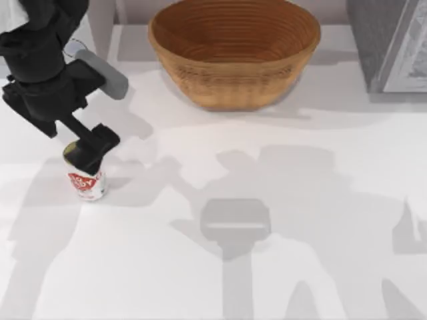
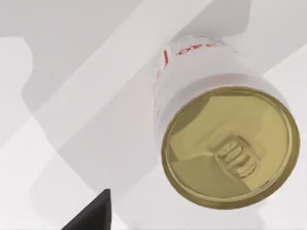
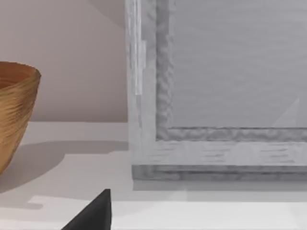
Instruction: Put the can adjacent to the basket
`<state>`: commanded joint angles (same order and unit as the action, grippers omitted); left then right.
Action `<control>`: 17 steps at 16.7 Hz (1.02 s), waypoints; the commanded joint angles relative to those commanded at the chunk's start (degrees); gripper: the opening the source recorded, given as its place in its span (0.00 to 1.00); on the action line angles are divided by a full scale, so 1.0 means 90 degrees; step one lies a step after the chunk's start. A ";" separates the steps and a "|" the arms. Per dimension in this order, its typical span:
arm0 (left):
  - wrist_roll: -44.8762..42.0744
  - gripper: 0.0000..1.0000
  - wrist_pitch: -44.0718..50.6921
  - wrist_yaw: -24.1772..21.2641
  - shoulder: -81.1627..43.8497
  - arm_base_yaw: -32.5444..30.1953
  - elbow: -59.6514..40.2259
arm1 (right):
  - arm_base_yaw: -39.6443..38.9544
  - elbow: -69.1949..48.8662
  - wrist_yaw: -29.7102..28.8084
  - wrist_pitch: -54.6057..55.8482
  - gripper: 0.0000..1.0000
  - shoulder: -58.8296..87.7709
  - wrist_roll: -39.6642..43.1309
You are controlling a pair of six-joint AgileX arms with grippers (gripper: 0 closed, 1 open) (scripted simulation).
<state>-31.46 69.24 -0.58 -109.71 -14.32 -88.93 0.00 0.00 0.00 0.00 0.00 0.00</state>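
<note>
The can (image 1: 87, 185) stands upright on the white table at the left, white with a red label. Its dull gold top (image 2: 230, 146) faces up in the left wrist view. My left gripper (image 1: 90, 153) hangs just above the can's top, open, with nothing between its fingers; one dark fingertip (image 2: 93, 215) sits off to the side of the can. The basket (image 1: 233, 50), a large orange-brown wicker bowl, rests at the back middle of the table, far from the can. The basket's side (image 3: 14, 115) also appears in the right wrist view, with a dark part of my right gripper (image 3: 93, 215).
A grey framed box (image 1: 390, 43) stands at the back right corner, close to the right wrist camera (image 3: 216, 96). A pale wall runs behind the basket. Open white tabletop (image 1: 267, 233) lies between the can and the basket.
</note>
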 joint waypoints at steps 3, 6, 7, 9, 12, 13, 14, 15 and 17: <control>-0.0080 1.00 0.0081 0.0058 -0.0322 0.0004 -0.0411 | 0.0000 0.0000 0.0000 0.0000 1.00 0.0000 0.0000; -0.0080 1.00 0.0081 0.0058 -0.0322 0.0004 -0.0411 | 0.0000 0.0000 0.0000 0.0000 1.00 0.0000 0.0000; -0.0080 1.00 0.0081 0.0058 -0.0322 0.0004 -0.0411 | 0.0000 0.0000 0.0000 0.0000 1.00 0.0000 0.0000; -0.0079 1.00 0.0047 0.0054 -0.0309 0.0022 -0.0375 | 0.0000 0.0000 0.0000 0.0000 1.00 0.0000 0.0000; -0.0091 1.00 -0.0397 0.0057 -0.0420 0.0013 -0.0013 | 0.0000 0.0000 0.0000 0.0000 1.00 0.0000 0.0000; -0.0091 1.00 -0.0652 0.0057 -0.0472 0.0014 0.0150 | 0.0000 0.0000 0.0000 0.0000 1.00 0.0000 0.0000; -0.0093 1.00 -0.0912 0.0057 -0.0529 0.0014 0.0319 | 0.0000 0.0000 0.0000 0.0000 1.00 0.0000 0.0000; -0.0094 1.00 -0.1115 0.0056 -0.0579 0.0015 0.0480 | 0.0000 0.0000 0.0000 0.0000 1.00 0.0000 0.0000; -0.0096 1.00 -0.1319 0.0056 -0.0643 0.0015 0.0666 | 0.0000 0.0000 0.0000 0.0000 1.00 0.0000 0.0000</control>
<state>-32.32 57.36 -0.08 -115.50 -14.18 -82.93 0.00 0.00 0.00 0.00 0.00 0.00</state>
